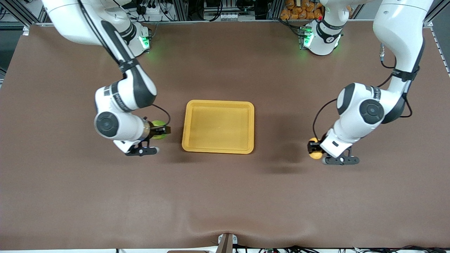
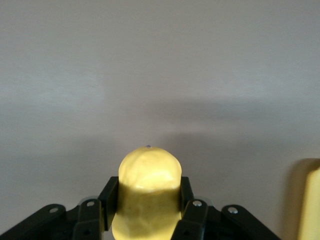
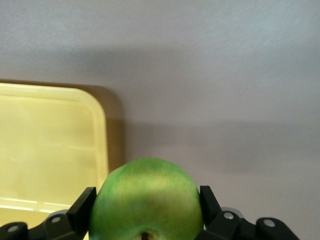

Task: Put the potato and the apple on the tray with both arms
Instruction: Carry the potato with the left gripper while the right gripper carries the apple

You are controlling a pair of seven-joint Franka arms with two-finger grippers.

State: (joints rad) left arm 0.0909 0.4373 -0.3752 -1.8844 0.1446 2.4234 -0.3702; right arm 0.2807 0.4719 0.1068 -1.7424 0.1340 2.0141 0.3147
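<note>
sitting bare – tray (image 1: 218,126), apple (image 3: 147,200) and potato (image 2: 148,192) claw-held

a brown cloth (image 1: 225,196) covers the whole table, lying mostly smooth with a soft ripple along the edge nearest the front camera. a small metal bracket (image 1: 226,242) sits at the middle of that edge. past the table's top edge, a heap of orange-brown lumps (image 1: 301,10) rests among cables and aluminium framing.
</note>
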